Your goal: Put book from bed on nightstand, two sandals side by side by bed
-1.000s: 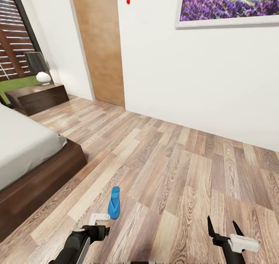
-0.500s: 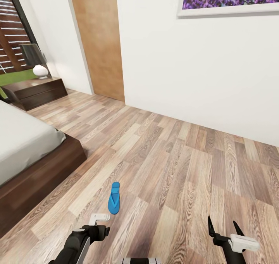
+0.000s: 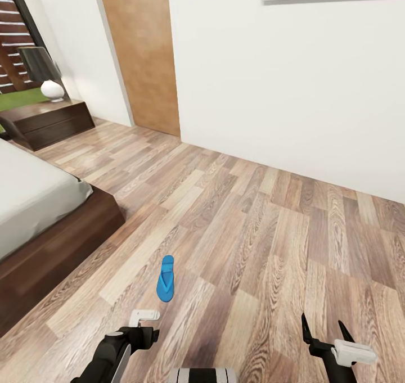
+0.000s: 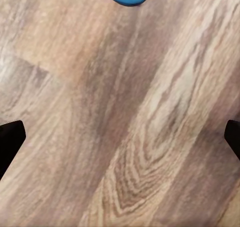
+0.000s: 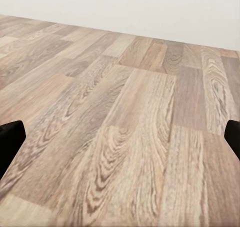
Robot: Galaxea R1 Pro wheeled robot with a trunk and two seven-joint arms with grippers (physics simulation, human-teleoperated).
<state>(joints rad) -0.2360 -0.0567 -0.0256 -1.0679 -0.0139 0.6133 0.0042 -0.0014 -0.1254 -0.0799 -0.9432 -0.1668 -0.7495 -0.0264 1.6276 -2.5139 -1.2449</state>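
While both end effectors [image 3: 324,329] gape empty, one unlabelled blue sandal [image 3: 165,278] lies on the floor [image 3: 253,231].

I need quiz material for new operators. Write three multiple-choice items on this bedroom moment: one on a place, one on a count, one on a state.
1. Where does the blue sandal lie?
A. On the mattress
B. On the wood floor, apart from the bed
C. On the nightstand

2. How many blue sandals show in the head view?
A. One
B. Two
C. Three

3. How does the right gripper stand?
A. Shut on a book
B. Shut on a sandal
C. Open, holding nothing

Answers:
1. B: the sandal rests on the floor planks, with bare floor between it and the bed; the nightstand stands far off by the window and carries a lamp.
2. A: a single sandal lies ahead of the left gripper.
3. C: its two dark fingers are spread, with only floor between them.
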